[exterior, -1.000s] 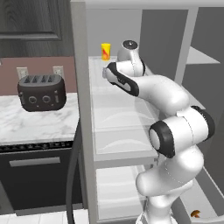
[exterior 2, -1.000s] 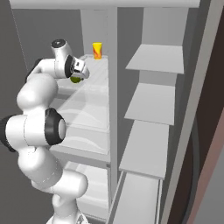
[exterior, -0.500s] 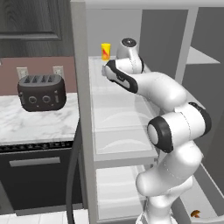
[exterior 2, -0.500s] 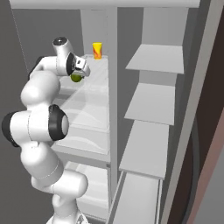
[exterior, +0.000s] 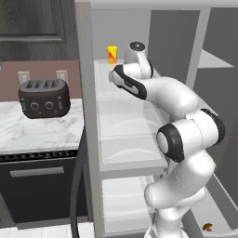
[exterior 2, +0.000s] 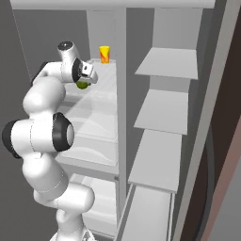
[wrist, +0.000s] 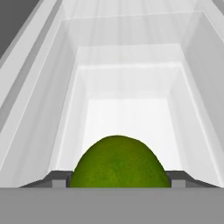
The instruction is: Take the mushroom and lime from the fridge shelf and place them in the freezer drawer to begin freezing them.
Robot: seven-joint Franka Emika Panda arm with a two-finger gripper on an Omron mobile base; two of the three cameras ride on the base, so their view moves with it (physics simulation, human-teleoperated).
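Item: lime [wrist: 119, 162], small, smooth, firm, likely light and prone to roll, lying between my gripper [exterior 2: 84, 81] tips over the fridge shelf [exterior 2: 101, 96]; grip unconfirmed; best pinched across its widest middle.

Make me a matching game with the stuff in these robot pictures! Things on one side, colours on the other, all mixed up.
Things:
1. lime
2. cup
3. toaster
4. mushroom

Colours:
A. black
B. yellow with a red mark
C. dark brown cap
D. green

Pairs: 1-D, 2-B, 3-A, 4-C
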